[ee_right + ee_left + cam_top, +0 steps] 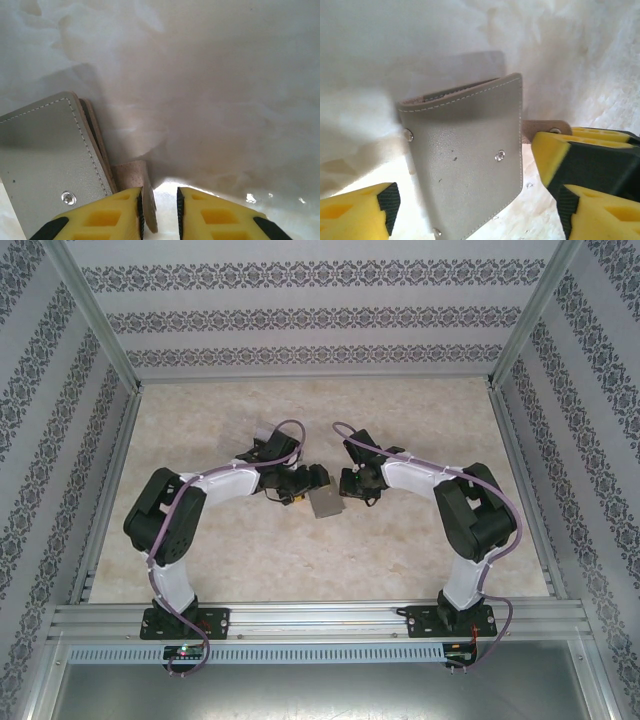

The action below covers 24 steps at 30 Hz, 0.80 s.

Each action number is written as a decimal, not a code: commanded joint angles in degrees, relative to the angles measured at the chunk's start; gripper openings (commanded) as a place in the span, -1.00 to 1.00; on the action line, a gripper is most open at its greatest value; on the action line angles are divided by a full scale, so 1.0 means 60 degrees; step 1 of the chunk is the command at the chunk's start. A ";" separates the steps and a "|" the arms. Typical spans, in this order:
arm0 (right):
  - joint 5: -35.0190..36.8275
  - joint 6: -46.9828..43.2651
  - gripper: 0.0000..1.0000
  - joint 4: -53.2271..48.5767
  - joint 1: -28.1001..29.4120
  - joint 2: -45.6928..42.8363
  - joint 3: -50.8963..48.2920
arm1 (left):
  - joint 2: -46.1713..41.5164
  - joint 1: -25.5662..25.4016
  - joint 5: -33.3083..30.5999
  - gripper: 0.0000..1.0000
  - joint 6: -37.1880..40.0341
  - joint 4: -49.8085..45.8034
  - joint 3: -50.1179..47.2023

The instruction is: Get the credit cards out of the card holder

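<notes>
The left gripper (477, 200) stands wide. Its 2 yellow fingers (355, 212) sit well apart, 1 on each side of the card holder (465, 165). A strip of pale table shows between each finger and the grey cover, so this gripper grips nothing.

The right gripper (160, 205) is drawn in narrow around the tan strap (131, 175) that sticks out from the holder's side, but does not grip it yet. The strap runs down between the 2 fingers and lies against the one nearer the holder. A thin bright slit shows on its other side.

In the left wrist view the holder is folded shut and tilted, with its stitched top edge up and its lower end toward the camera. 3 small metal studs (500, 155) dot the cover. A dark line shows in the mouth at the top edge, but what sits inside cannot be made out.

From above, the holder lies near the middle of the marbled table (400, 560), between the 2 grippers. The left one is just beside it on the left, and the right one is at its upper right corner. Both arms bend inward from their bases at the near edge.
</notes>
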 commanded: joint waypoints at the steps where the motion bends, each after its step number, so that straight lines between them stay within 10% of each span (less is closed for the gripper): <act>1: -0.0100 0.0063 -0.49 0.0199 -0.0057 0.0165 0.0362 | -0.0686 0.0182 -0.0934 0.82 0.0415 -0.0903 0.0148; 7: 0.0569 -0.0212 -0.91 0.0039 0.0001 -0.0314 0.0351 | -0.1423 0.0459 -0.1673 0.99 0.0845 -0.1564 0.0012; 24: 0.0067 -0.0139 -0.92 0.0760 0.1430 -0.1269 0.0780 | -0.3496 0.2344 -0.1342 0.99 0.1890 -0.2739 -0.1008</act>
